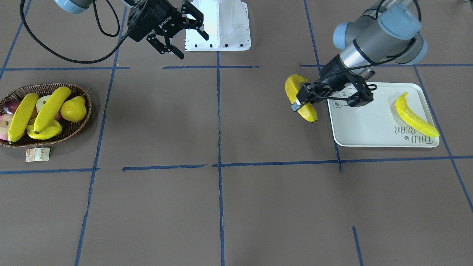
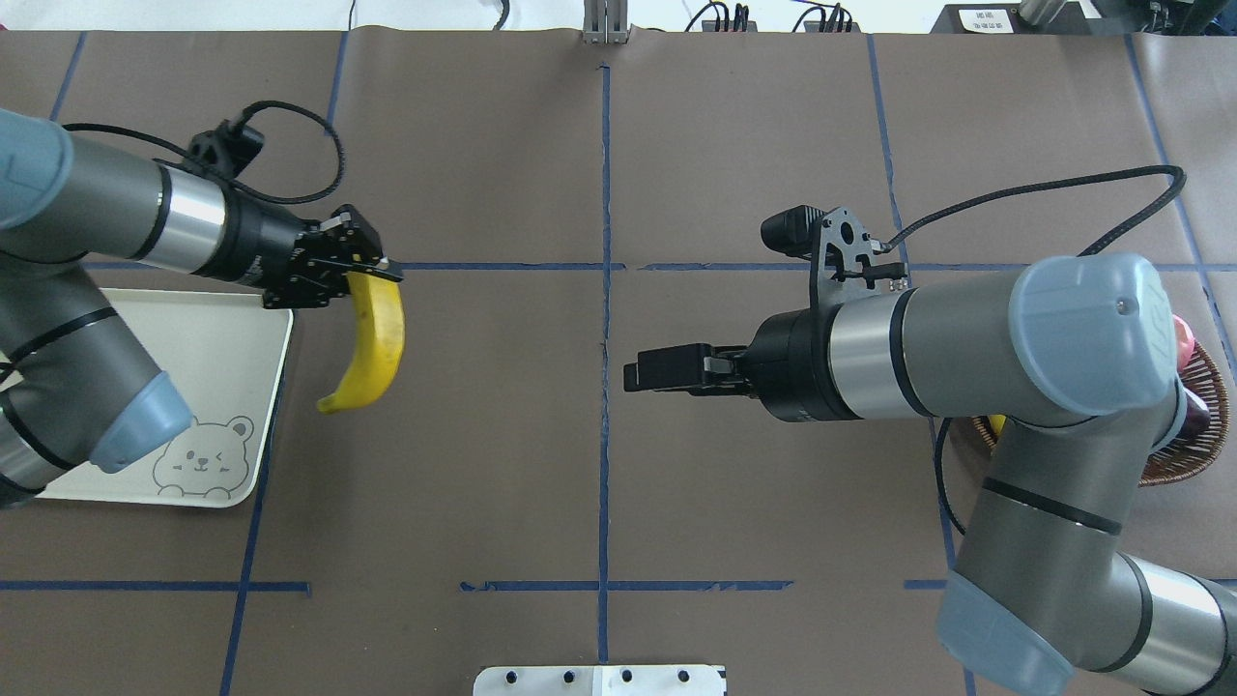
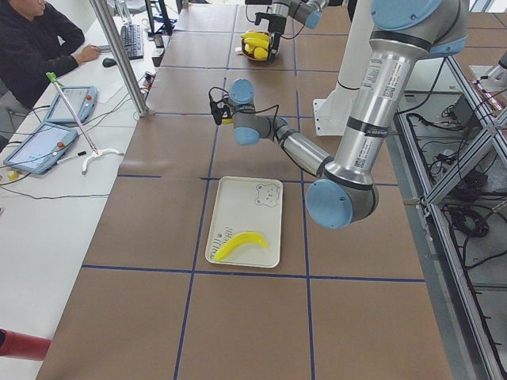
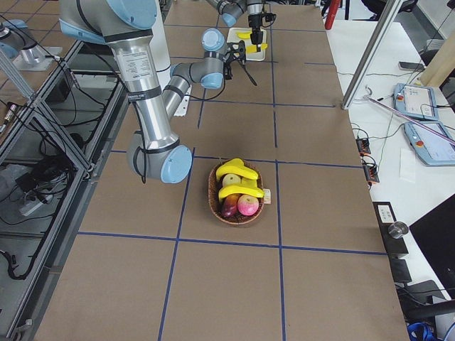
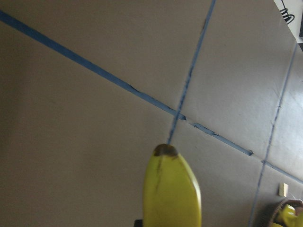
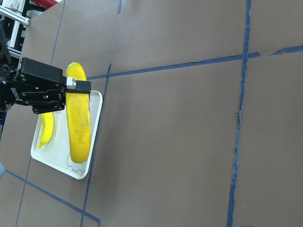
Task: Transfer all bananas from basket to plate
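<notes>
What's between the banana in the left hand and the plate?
Nothing visible. The left hand holds the banana just beyond the plate, at its inner edge. Only another banana lies on it, at the far end, so the near part is free.

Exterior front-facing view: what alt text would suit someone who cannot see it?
The robot's left end effector holds a long curved yellow banana just beside a flat white rectangular plate, where another banana lies. Across the brown table, a dark woven wicker basket holds more bananas; the right end effector hangs open.
</notes>
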Available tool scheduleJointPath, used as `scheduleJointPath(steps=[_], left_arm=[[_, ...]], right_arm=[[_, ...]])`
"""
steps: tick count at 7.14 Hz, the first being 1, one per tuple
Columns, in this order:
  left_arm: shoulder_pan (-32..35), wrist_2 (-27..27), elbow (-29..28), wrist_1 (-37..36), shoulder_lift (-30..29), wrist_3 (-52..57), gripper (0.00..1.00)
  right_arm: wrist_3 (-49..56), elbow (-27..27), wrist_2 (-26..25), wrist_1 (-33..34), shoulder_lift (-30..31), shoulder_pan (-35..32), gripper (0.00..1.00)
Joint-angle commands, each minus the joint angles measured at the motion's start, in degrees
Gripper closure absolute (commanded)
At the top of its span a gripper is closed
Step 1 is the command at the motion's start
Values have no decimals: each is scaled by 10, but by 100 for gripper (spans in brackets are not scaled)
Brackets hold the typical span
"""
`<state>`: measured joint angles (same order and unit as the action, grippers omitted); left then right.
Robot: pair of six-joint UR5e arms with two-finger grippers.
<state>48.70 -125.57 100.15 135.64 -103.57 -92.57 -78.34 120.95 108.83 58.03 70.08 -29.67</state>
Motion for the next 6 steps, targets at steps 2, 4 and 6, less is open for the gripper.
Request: scheduleJointPath(steps=[2,4,6], left_arm=[[52,16,-16,-20,156,181,100],[49,58,-30,-20,200,187,100],[45,91,-71,-20,201,190,100]], right_arm=[[0,3,0,0,20,-17,0],[0,1,-2,0,21,-21,0],[0,0,-4,0,22,-22,0]])
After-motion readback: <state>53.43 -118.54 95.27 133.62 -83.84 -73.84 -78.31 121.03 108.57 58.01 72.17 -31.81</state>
